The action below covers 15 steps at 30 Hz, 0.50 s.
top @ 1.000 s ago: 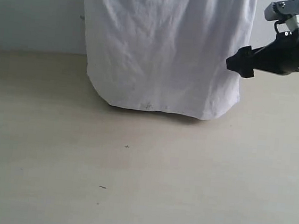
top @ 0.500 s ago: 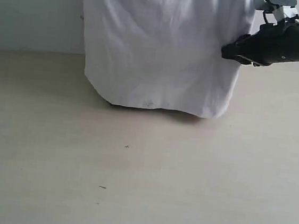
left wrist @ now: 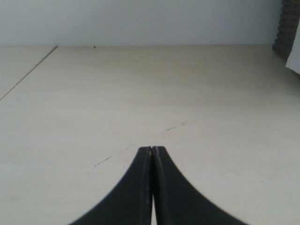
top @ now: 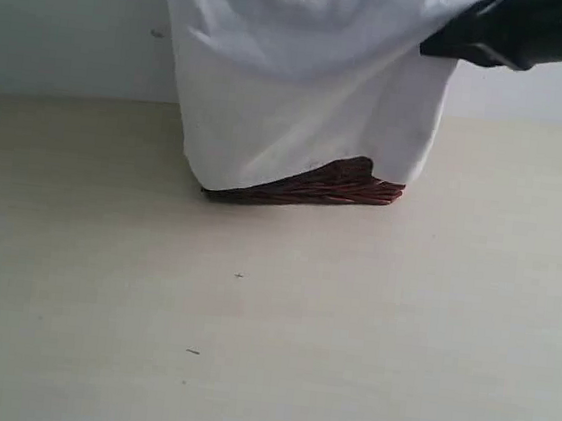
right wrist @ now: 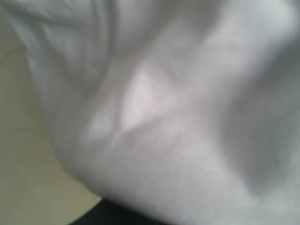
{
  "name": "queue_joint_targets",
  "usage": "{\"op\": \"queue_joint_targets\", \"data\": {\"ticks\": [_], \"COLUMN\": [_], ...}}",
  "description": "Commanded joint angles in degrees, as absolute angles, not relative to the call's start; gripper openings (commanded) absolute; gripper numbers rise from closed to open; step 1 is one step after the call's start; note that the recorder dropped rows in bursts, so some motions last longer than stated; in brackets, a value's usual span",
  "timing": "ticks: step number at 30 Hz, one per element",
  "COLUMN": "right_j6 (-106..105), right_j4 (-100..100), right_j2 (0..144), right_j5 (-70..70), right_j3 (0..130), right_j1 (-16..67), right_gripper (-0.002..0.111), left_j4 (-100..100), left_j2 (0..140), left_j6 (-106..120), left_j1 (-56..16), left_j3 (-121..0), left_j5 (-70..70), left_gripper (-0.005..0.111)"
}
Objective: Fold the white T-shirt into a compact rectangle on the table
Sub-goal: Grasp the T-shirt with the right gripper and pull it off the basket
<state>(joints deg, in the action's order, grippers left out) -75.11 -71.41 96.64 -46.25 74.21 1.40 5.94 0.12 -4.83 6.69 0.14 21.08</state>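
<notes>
The white shirt (top: pixel 303 92) hangs in the upper middle. Its hem has risen since a second ago, baring a dark basket (top: pixel 336 188) underneath. At upper right, the right gripper (top: pixel 447 42) has clenched on its edge. The left gripper (left wrist: pixel 152 149) is clenched empty above the table (top: pixel 246 348).

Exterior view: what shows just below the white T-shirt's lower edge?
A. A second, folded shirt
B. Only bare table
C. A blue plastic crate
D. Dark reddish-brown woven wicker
D: a strip of the dark wicker basket peeks out under the hem of the white T-shirt, sitting on the table.
</notes>
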Motion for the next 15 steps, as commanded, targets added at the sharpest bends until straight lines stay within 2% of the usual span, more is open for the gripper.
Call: {"op": "queue_joint_targets", "data": {"ticks": [1, 8, 15], "right_j6": [-79.0, -94.6, -97.3], "right_j4": [-79.4, -98.8, -99.9], "right_j2": [90.5, 83.9, 82.2], "right_j5": [-48.4, -48.3, -48.3], "right_j3": [74.8, 78.9, 88.0], "right_j1": [1.2, 1.2, 1.3], "right_gripper": [0.000, 0.000, 0.000], "left_j4": [5.5, 5.5, 5.5], "left_j2": [0.0, 0.0, 0.0], "left_j6": [-4.7, -4.7, -4.7], "left_j1": [6.9, 6.9, 6.9], "left_j3": [0.0, 0.0, 0.0], "left_j5": [20.7, 20.7, 20.7], "left_gripper": [0.000, 0.000, 0.000]}}
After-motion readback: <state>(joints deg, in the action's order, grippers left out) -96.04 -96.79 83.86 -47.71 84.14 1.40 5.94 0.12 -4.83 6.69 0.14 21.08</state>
